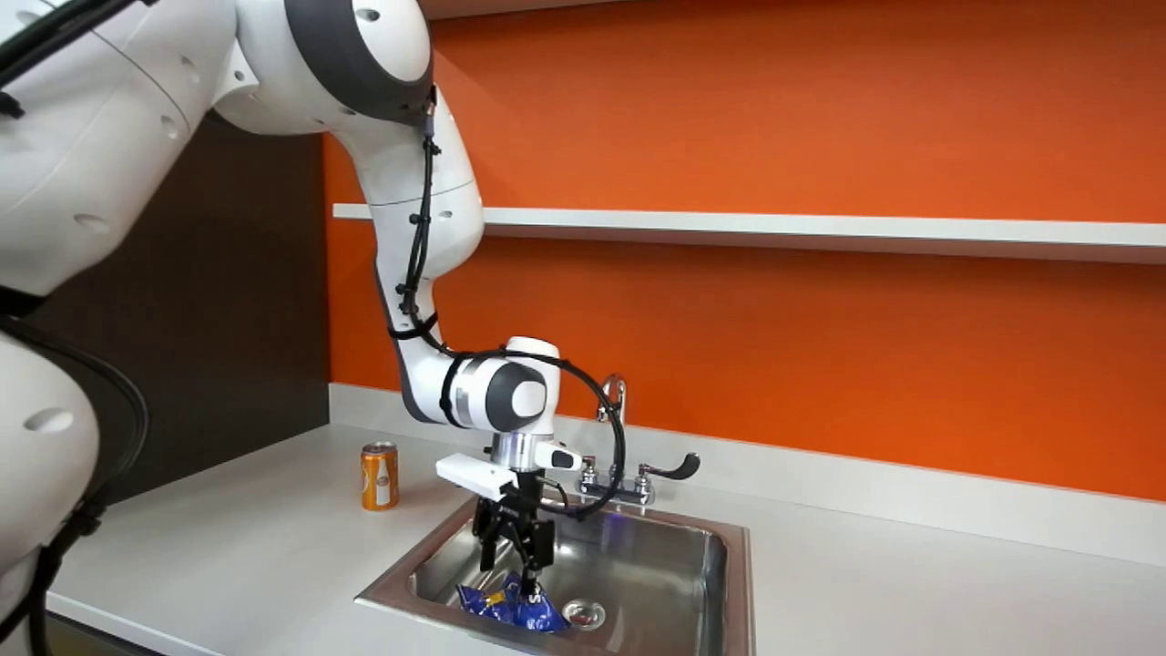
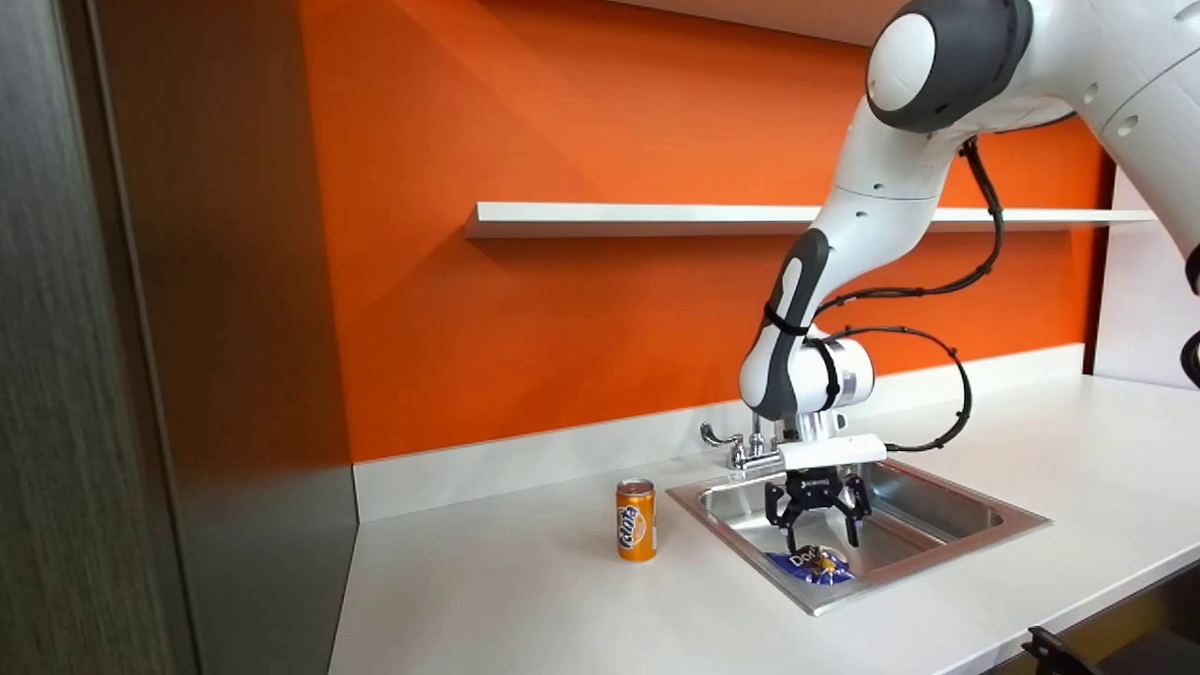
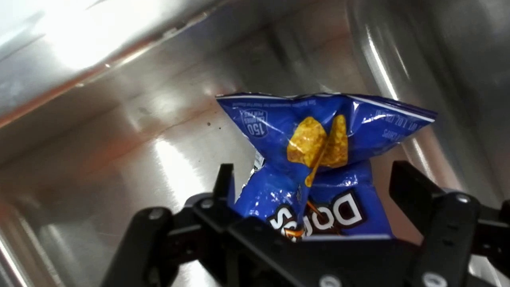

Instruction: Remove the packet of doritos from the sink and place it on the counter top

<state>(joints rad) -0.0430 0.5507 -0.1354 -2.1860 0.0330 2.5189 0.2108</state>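
Note:
The packet of doritos is a crumpled blue foil bag lying at the bottom of the steel sink, beside the drain. It also shows in an exterior view at the sink's near end. My gripper points down into the basin, just above the packet. In the wrist view the gripper is open, one finger on each side of the packet, whose lower part is hidden behind the gripper. I cannot tell whether a fingertip touches the foil. The light grey counter top surrounds the sink.
An orange can stands on the counter beside the sink, also seen in an exterior view. A chrome faucet rises behind the basin, near the wrist. A white shelf runs along the orange wall. A dark panel bounds the counter.

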